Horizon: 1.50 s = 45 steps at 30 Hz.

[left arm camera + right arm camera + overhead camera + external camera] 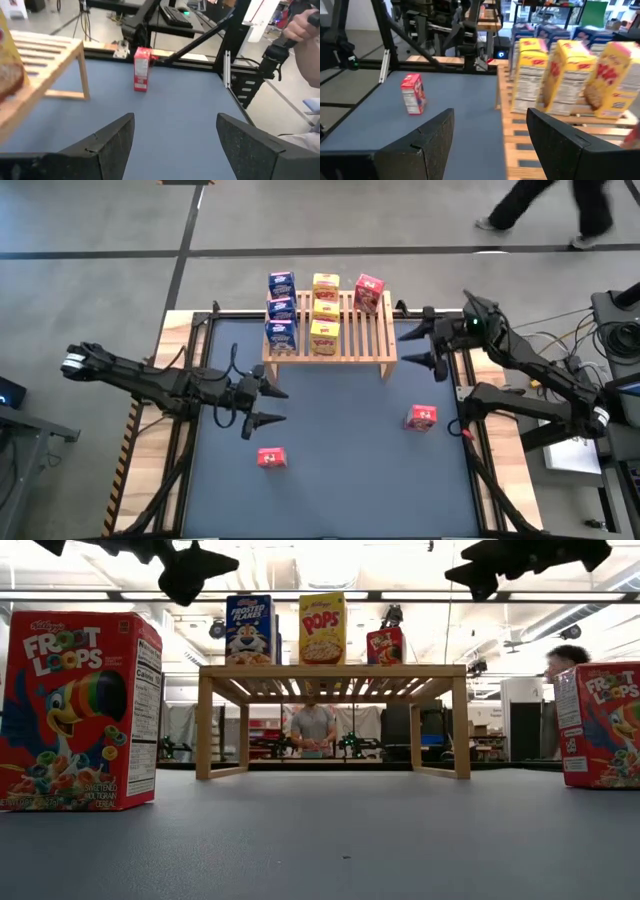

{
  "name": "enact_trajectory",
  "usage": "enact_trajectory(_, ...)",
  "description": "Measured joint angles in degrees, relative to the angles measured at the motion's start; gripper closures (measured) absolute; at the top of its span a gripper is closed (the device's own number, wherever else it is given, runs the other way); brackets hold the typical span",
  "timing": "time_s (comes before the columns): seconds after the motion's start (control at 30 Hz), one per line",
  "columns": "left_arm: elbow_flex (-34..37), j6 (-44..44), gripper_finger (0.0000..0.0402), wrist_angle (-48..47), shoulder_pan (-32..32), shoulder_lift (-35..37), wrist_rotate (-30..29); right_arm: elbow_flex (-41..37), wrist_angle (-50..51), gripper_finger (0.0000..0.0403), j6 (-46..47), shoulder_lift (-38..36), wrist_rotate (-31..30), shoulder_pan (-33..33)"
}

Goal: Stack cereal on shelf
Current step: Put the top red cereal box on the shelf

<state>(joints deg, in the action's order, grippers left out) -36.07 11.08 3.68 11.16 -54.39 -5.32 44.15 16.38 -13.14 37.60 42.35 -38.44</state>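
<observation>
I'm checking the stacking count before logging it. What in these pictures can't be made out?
- Low view: the blue boxes and yellow boxes on the shelf stand one behind another, so only the front box of each row shows.
- Low view: the red box on the right is cut off by the picture's edge.
- High view: the printing on the red box on the shelf is too small to read.
- Left wrist view: the shelf is cut off by the edge.

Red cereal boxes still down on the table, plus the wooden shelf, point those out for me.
Left red box [271, 458], high view, its top face.
Right red box [421, 417], high view, its top face.
Shelf [370, 330], high view, bare slats near its right end.
</observation>
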Motion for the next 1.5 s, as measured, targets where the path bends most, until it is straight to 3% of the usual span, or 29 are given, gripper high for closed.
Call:
enact_trajectory(0.2,-0.13,4.43,0.0137,-0.12,0.58,-3.31,-0.03,-0.82,0.43,0.0165,1.98,-0.3,-8.91,9.66)
enact_trajectory(0.33,-1.6,4.46,0.0137,-0.03,1.65,-5.98,-0.03,-0.82,0.76,0.0165,1.31,0.11,-23.76,13.44)
enact_trajectory(0.4,-2.93,3.74,0.0137,0.01,1.97,-7.33,-0.03,-0.82,0.74,0.0165,1.3,1.18,-31.13,13.82)
enact_trajectory(0.57,-7.04,0.16,0.0137,-0.15,2.06,-10.47,-0.08,-0.82,-0.6,0.0165,-0.93,6.52,-35.0,12.63)
enact_trajectory(0.7,-10.97,-2.66,0.0137,-2.89,2.16,-12.48,-0.09,-0.82,-6.1,0.0165,-0.34,12.11,-44.53,9.56)
enact_trajectory(0.97,-13.74,-7.09,0.0137,-5.88,3.72,-11.57,1.44,-0.82,-17.72,0.0165,2.33,20.36,-44.78,-0.76)
enact_trajectory(1.1,-12.91,-7.0,0.0137,-5.81,3.64,-10.05,1.15,-0.82,-21.31,0.0165,3.78,23.43,-38.67,-4.12)
enact_trajectory(1.27,-12.73,-7.11,0.0137,-5.77,3.67,-9.68,1.2,-0.82,-24.66,0.0165,4.87,26.76,-34.87,-5.48)
enact_trajectory(1.5,-12.57,-7.13,0.0137,-6.05,3.65,-9.68,1.2,-0.82,-25.28,0.0165,4.35,28.94,-37.38,-5.48)
